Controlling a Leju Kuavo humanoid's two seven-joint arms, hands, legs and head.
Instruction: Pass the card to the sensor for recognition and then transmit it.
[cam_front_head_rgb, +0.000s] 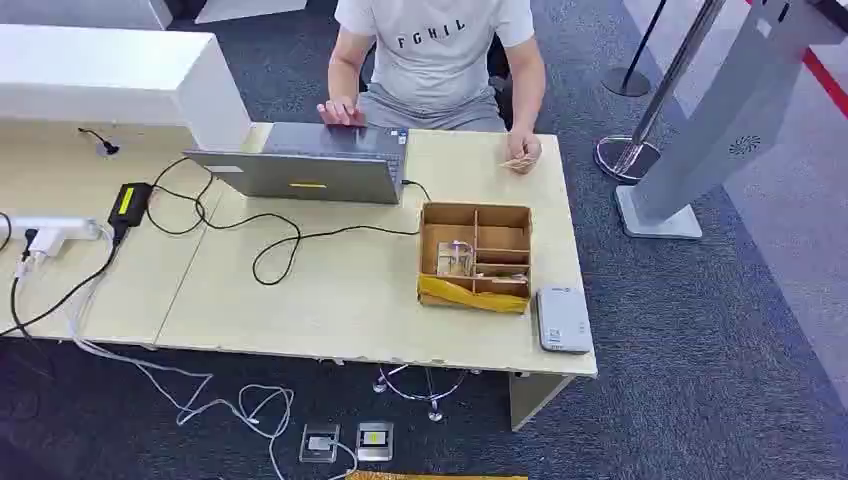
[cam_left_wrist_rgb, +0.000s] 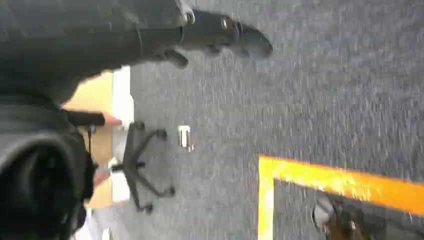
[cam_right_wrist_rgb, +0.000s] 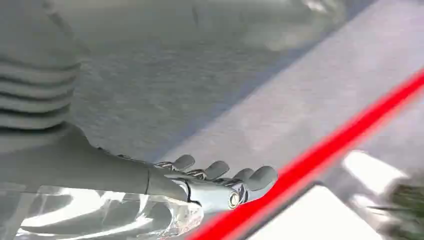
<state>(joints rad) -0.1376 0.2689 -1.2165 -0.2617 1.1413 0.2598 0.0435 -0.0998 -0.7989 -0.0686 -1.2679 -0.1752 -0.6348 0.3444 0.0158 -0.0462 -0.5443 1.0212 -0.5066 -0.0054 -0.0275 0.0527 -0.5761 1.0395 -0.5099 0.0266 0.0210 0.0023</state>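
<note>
Right hand (cam_right_wrist_rgb: 210, 182) empty, apparently over carpet.

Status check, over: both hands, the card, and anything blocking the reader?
Left hand and right hand hang over carpet, holding nothing. Card is in the seated person's hand. Grey reader unobstructed at the desk corner; person seated opposite.

Bright even indoor light, sharp head view, blurred wrist views, soft shadows

Card (cam_front_head_rgb: 517, 162): small, tan, held in the seated person's hand at the table's far edge.
Sensor (cam_front_head_rgb: 563, 319): flat grey-white reader lying at the near right corner, just beside the cardboard box.
</note>
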